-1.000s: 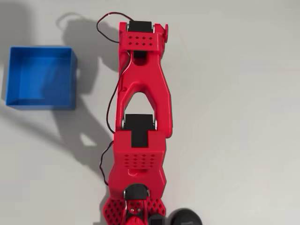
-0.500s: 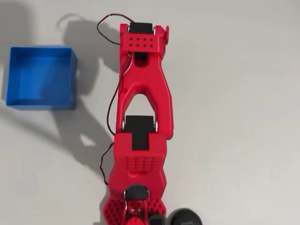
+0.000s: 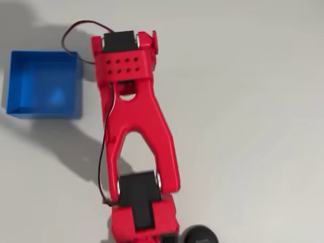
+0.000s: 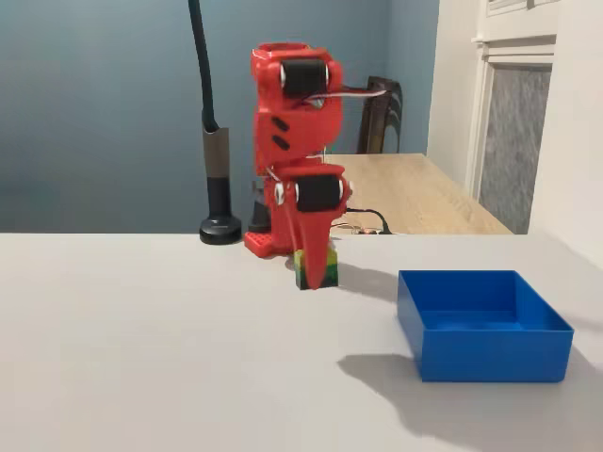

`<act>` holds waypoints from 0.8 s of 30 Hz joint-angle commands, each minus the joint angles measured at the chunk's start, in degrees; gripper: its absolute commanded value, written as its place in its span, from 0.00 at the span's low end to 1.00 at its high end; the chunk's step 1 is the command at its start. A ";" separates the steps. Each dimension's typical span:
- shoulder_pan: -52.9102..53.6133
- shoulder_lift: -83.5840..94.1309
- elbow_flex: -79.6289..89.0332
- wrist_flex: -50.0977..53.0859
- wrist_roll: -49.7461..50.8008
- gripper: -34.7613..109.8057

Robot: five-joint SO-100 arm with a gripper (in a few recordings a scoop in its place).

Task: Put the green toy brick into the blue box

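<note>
Pale grey table fills the foreground of the fixed view, with a blue-grey wall behind it and a wooden tabletop and a door frame further back on the right. On the table's far edge stands a black post on a round foot.

In that view the red arm is folded upright, and its end effector points down, pinching the brick. The brick's lime top and darker green lower layer show on either side of the red finger in front of it. It looks lifted off the table, with a shadow on the surface beside it, though the blur makes the gap hard to judge.

The box sits on the table to the right of the brick and nearer the camera, apart from it, open side up.

From overhead, the arm stretches up the picture and leans left, its upper end just beside the right wall of the box, which lies at the left edge. The arm's shadow falls over the box and the table around it.
</note>
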 commanded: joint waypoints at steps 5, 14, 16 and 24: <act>-10.02 20.74 5.54 5.71 -0.53 0.24; -20.48 28.74 7.91 7.91 1.93 0.24; -21.80 28.65 6.50 7.73 2.81 0.24; -24.26 28.13 5.27 1.32 2.20 0.24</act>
